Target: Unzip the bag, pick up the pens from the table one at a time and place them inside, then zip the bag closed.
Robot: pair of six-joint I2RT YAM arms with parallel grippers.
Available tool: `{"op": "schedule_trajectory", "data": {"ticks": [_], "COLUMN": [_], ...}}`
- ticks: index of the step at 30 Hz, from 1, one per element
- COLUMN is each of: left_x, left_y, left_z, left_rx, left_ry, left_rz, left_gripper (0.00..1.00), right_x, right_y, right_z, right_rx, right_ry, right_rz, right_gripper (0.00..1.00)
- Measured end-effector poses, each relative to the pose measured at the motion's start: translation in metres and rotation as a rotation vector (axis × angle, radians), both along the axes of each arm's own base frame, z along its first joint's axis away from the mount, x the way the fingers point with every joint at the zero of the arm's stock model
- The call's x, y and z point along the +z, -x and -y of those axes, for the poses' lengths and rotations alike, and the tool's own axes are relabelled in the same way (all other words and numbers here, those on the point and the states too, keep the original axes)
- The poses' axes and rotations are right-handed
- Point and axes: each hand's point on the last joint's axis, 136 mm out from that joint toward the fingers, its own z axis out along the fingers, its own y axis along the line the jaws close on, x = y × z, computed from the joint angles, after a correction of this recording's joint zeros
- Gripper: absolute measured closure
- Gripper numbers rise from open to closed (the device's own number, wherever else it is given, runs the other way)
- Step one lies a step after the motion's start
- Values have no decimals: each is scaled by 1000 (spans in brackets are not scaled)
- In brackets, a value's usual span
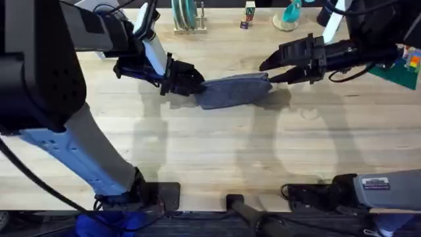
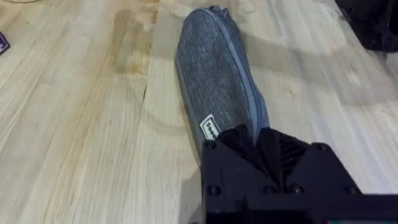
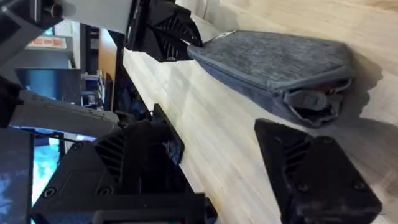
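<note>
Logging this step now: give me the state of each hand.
Left hand: shut on the end of the bag.
Right hand: open, at the bag's other end, holding nothing.

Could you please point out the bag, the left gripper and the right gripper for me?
bag [image 1: 233,91]: overhead view, middle of its grey fabric side.
left gripper [image 1: 195,86]: overhead view, fingertips shut on the bag's end.
right gripper [image 1: 268,71]: overhead view, gap between its open fingertips.

one bag [image 1: 235,91], two grippers, one table [image 1: 217,151]
</note>
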Motion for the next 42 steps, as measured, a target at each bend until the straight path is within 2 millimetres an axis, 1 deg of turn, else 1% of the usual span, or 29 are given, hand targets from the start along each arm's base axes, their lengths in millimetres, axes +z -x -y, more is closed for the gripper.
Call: {"op": "schedule_trajectory", "data": {"ticks": [4,8,16,22,29,42], "left_x": [0,0,0,0,0,0], "left_y": [0,0,0,0,0,-1], "left_z": [0,0,0,0,0,0], "left_rx": [0,1,2,3,6,8], "left_ry": [0,0,0,0,-1,-1], "left_rz": [0,-3,-6,-7,-14,-14], "left_gripper": [959,959,959,959,958,959], "right_x": [-1,1,11,19,15,9], "right_y": [-1,-1,15,24,29,30], "right_z": [3,11,32,51,71,84], "right_rx": [-8,-34,-70,-91,-115,-120], "right_ry": [8,28,218,376,520,582], "right_rz": [-1,2,-14,-17,-3,1], "right_gripper": [6,6,6,5,5,5]}}
